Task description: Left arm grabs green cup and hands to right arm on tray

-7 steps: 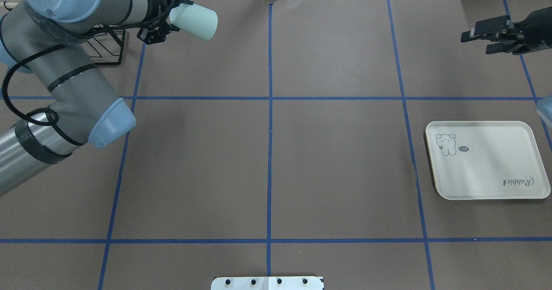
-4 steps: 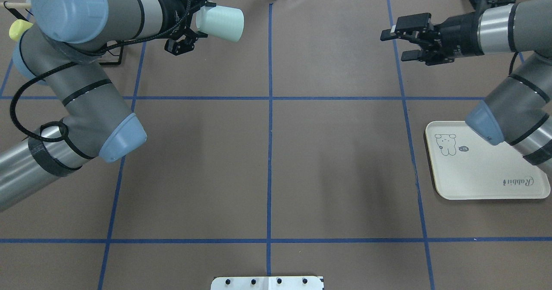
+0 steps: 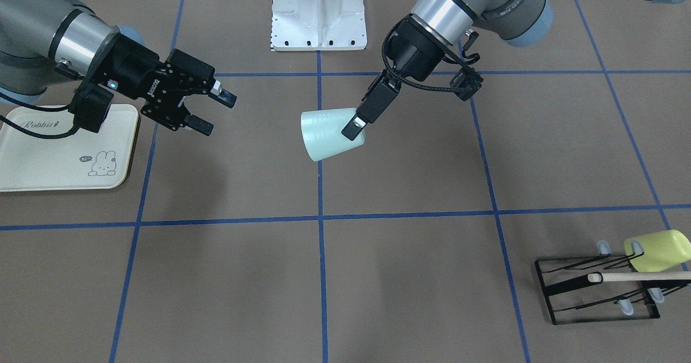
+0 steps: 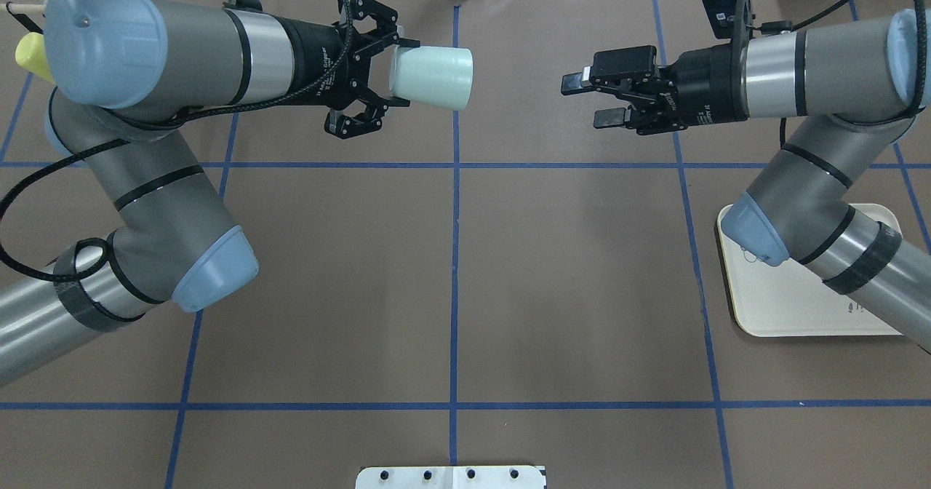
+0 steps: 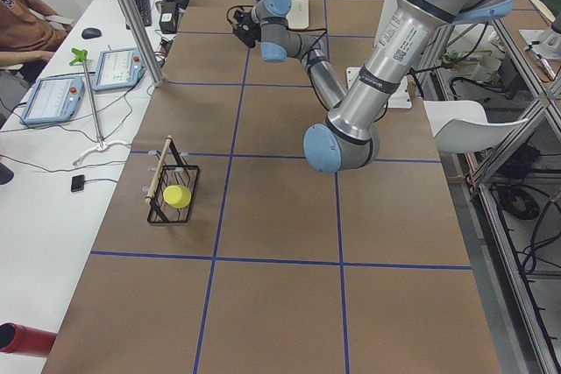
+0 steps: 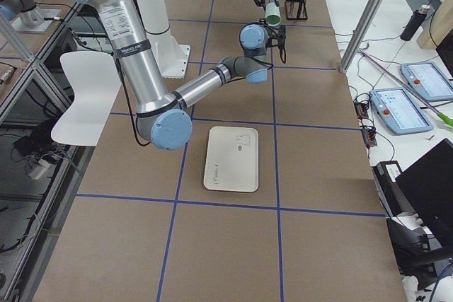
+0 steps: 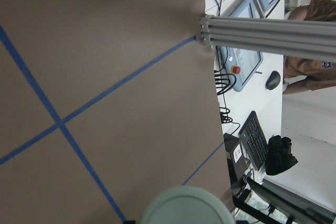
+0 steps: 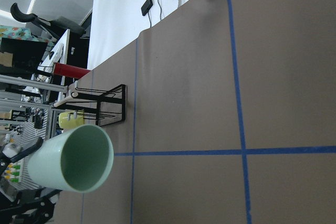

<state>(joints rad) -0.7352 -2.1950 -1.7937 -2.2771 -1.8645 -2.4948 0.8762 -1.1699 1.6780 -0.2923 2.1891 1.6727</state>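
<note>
Green cup (image 4: 436, 78): held aloft over the far centre of the worktop (image 4: 451, 271); long axis horizontal, mouth toward the right tool.
Left tool (image 4: 396, 74): clamped on the cup's narrow base end.
Right tool (image 4: 588, 100): fingers spread, facing the mouth, not touching it.
Tray (image 3: 32, 158): flat on the worktop beneath the right arm (image 3: 32, 33); script "Rabbit", with a "hi" bubble beside the bunny.

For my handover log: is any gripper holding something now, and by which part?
The left gripper holds the pale mint-green plastic tumbler sideways by its narrow base end; the right gripper is open and empty.
</note>
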